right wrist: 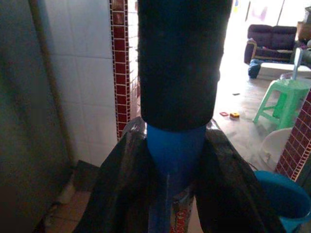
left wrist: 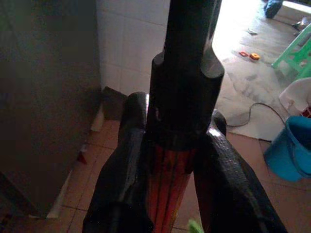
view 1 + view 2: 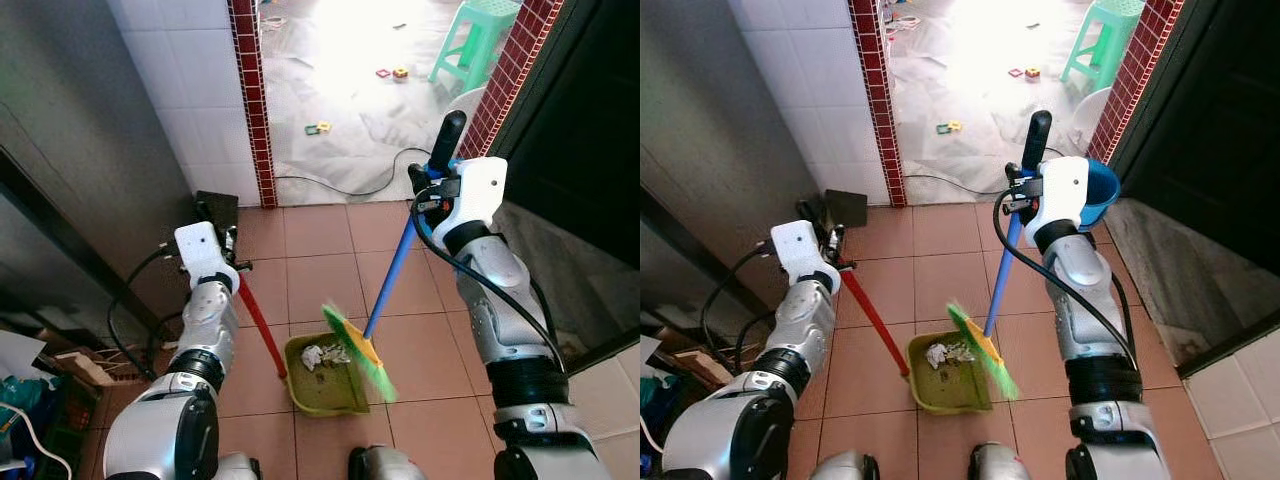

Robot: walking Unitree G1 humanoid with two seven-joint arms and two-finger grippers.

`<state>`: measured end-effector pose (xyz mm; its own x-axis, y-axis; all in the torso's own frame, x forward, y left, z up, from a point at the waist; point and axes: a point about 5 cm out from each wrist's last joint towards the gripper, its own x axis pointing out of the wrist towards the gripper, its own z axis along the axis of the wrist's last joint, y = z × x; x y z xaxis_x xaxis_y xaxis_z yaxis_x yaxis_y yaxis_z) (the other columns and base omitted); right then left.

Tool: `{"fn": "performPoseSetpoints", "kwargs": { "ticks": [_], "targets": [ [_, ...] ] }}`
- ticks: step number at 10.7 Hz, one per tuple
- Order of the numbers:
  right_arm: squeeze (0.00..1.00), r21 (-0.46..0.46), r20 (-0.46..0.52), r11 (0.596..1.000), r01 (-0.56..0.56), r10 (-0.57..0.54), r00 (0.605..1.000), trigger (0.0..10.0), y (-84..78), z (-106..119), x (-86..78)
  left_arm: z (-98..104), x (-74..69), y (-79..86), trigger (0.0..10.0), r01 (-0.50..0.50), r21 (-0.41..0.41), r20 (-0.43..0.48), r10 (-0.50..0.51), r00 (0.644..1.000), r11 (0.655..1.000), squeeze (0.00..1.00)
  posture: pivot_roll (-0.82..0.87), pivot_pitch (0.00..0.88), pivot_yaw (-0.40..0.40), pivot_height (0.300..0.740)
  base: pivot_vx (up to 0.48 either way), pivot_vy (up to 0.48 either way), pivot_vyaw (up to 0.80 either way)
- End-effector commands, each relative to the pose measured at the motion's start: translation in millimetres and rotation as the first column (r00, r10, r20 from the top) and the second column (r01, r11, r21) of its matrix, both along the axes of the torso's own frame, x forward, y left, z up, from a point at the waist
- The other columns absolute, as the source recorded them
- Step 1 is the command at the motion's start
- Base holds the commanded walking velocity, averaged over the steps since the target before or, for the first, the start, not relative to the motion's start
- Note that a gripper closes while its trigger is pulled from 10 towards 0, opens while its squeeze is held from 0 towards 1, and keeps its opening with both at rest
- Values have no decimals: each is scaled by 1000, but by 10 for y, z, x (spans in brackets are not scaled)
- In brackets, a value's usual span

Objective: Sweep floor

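Right gripper (image 3: 437,190) clamped tight around the blue broom handle (image 3: 390,275) just under its black grip, fingers (image 1: 228,194) squeezing the shaft from both sides. Holds it high so the long stick slants down and the green bristle head (image 3: 358,352) lands right at the mouth of the dustpan (image 3: 322,376). Looks blurred, so probably mid-flick.

Left gripper (image 3: 232,266) pinched the same way on the red dustpan handle (image 3: 262,330), fingers (image 2: 124,170) hugging the pole below its dark cap. Keeps the pan tipped flat on the tiles and braced against the broom's push, going by the angle. Crumpled white scraps (image 3: 322,354) already sitting inside the olive pan, so guessing the sweeping is mostly done and just the last bits need nudging in.

Around: brown floor tiles (image 3: 320,285), red-brick door edging (image 3: 252,100), black cable (image 3: 340,188) snaking across the threshold, small toys (image 3: 317,128) and a green stool (image 3: 478,40) out in the bright room, blue bucket (image 3: 1102,195) behind the right arm. Cable and tight doorway look like the main snags for any wider sweep.
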<state>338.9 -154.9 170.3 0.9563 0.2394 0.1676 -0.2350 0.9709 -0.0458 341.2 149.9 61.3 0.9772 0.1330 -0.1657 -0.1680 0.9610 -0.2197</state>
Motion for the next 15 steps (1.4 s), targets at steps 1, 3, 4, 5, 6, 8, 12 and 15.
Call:
{"fn": "performPoseSetpoints", "kwargs": {
  "ticks": [1,3,4,5,6,8,12,15],
  "targets": [
    [0,6,55,1000,0,0,999,10000,-2,120,26,78,54,-27,10000,4,-58,28,-2,1000,998,0,-167,52,35,740,0,0,0],
    [0,81,-1,997,-8,8,1000,10000,48,55,29,109,72,-32,10000,-8,-124,48,14,999,992,0,-168,50,31,740,0,0,0],
    [0,162,-27,986,-45,50,998,10000,104,65,39,109,80,-69,10000,-3,-172,44,11,999,985,0,-171,48,30,740,0,0,0],
    [0,161,-13,984,-72,75,997,10000,101,96,46,105,79,-80,10000,-2,-169,41,9,999,986,0,-173,47,30,740,0,0,0],
    [0,107,4,993,-55,55,999,10000,35,115,61,104,79,-79,10000,0,-168,41,7,999,986,0,-173,47,30,740,0,0,0],
    [0,-18,69,1000,-14,15,997,10000,-66,181,75,120,90,-40,10000,-1,-163,45,9,999,987,0,-171,44,28,740,0,0,0],
    [0,-92,167,995,34,-18,986,10000,-135,306,98,150,101,39,10000,9,-97,57,-3,998,995,0,-168,37,35,740,0,0,0],
    [0,-131,204,985,114,-86,975,10000,-268,351,132,151,94,91,10000,0,-81,59,5,998,997,0,-168,37,36,740,0,0,0]
  ]
}}
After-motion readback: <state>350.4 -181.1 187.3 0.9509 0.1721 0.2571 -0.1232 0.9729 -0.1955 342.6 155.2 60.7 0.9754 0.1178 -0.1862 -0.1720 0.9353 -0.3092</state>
